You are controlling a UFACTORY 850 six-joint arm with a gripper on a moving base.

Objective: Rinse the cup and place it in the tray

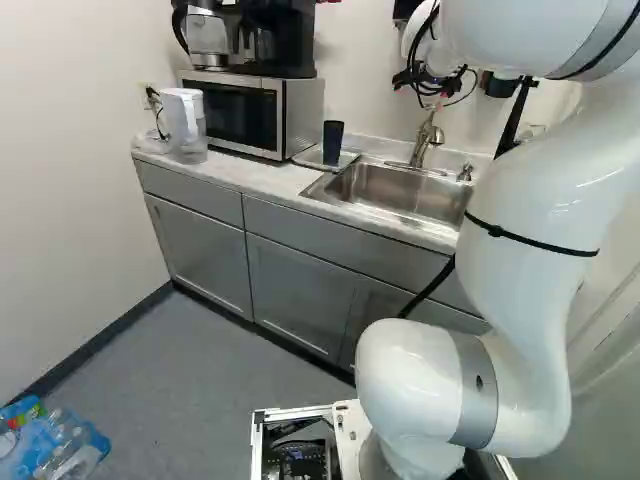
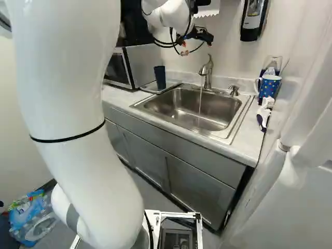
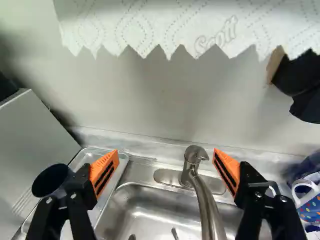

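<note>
L + R base cams: behind arm (image 1: 525, 290), facing ahead, bit down; both get sink (image 2: 176, 104) + faucet (image 2: 207, 72). Wrist cam: close-up above sink, facing wall (image 3: 150, 100).

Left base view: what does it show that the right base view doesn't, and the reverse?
Left base view only: the water pitcher on the counter and the glass carafe on top of the microwave.

Right base view only: the polka-dot mug and the wall dispenser.

Both: the dark cup upright on the tray, plus sink, faucet, microwave, counter and bottled water.
</note>
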